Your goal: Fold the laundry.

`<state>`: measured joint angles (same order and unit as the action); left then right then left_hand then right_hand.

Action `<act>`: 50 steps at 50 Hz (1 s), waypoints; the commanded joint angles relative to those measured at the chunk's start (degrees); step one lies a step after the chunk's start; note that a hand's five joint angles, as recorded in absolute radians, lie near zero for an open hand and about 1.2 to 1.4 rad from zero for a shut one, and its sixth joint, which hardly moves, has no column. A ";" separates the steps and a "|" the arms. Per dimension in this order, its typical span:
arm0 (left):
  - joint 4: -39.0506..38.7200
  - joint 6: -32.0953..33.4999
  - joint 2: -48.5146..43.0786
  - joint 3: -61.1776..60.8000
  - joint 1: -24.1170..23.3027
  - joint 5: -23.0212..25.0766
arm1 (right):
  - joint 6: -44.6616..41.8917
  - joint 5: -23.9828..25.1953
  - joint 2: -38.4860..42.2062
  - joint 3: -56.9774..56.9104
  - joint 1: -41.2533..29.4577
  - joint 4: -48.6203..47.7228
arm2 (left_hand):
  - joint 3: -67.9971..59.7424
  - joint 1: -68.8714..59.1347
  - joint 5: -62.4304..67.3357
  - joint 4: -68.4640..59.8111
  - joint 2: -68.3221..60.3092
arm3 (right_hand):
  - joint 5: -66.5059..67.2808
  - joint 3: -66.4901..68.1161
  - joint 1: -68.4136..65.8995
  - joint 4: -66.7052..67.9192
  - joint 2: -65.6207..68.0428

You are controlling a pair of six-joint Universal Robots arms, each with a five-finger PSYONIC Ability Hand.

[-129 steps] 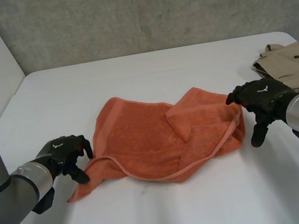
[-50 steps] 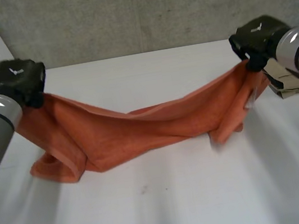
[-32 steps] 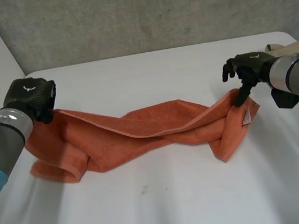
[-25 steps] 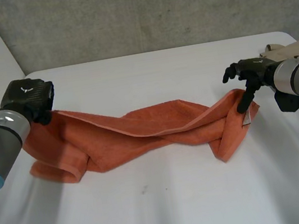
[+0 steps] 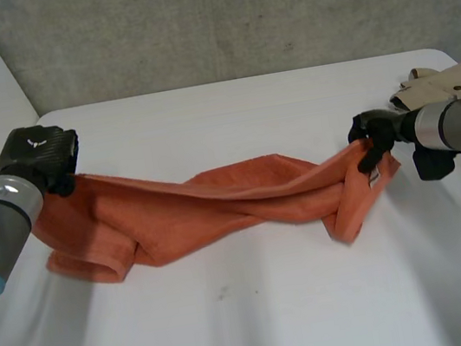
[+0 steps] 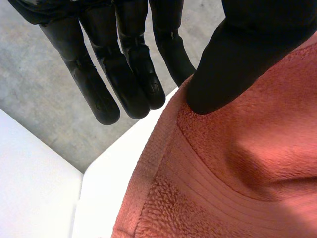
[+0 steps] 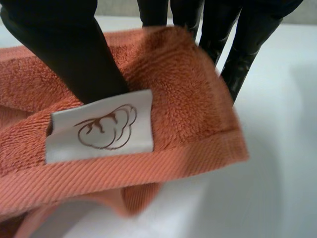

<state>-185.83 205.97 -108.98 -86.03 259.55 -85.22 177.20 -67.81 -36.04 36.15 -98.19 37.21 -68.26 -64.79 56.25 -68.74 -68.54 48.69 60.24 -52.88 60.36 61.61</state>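
At the left edge of the bench (image 5: 255, 327), the left hand (image 5: 39, 155) holds one end of the orange towel (image 5: 218, 206) raised, its thumb clamped on the hem and its fingers straight beyond it. The towel sags in a twisted band across the middle of the bench. At the right, the right hand (image 5: 373, 133) pinches the other corner between thumb and fingers, beside a white label (image 7: 99, 126). A beige garment (image 5: 427, 85) lies at the far right.

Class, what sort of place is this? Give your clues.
Probably a robotics lab: plain white table, raw concrete wall, left hand and right hand pinching an orange towel.
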 commanded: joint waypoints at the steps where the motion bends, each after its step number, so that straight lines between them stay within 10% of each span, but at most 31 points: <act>1: -3.13 0.66 -6.67 11.46 0.08 -0.29 | -0.80 1.10 1.59 -15.12 -0.69 -0.72 | -11.74 -15.21 13.75 -11.26 -11.46 | 21.31 19.76 -27.12 19.64 18.39; 9: -10.66 -0.92 -7.65 33.88 -0.97 -3.18 | -3.61 -7.06 -4.56 -29.48 -4.29 -21.53 | -11.74 -15.21 13.75 -11.26 -11.46 | 21.31 19.76 -27.12 19.64 18.39; 19: -21.95 -5.14 -0.63 35.68 -0.62 -6.45 | -13.80 -11.39 -19.41 -7.89 -6.23 -42.82 | -11.74 -15.21 13.75 -11.26 -11.46 | 21.31 19.76 -27.12 19.64 18.39; 40: -20.54 -3.92 -0.61 -11.33 0.08 0.49 | -41.57 -3.38 -20.04 33.44 -7.81 -37.12 | -11.74 -15.21 13.75 -11.26 -11.46 | 21.31 19.76 -27.12 19.64 18.39; 50: -17.99 7.24 -2.38 -19.17 0.78 0.32 | -47.74 -4.79 -20.56 45.74 -7.28 -36.68 | -11.74 -15.21 13.75 -11.26 -11.46 | 21.31 19.76 -27.12 19.64 18.39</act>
<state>-205.38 206.73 -111.24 -101.54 259.58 -84.55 130.53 -71.77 -55.68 76.52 -105.98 0.23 -68.37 -64.79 56.24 -68.76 -68.62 55.57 67.63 -55.59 68.02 67.43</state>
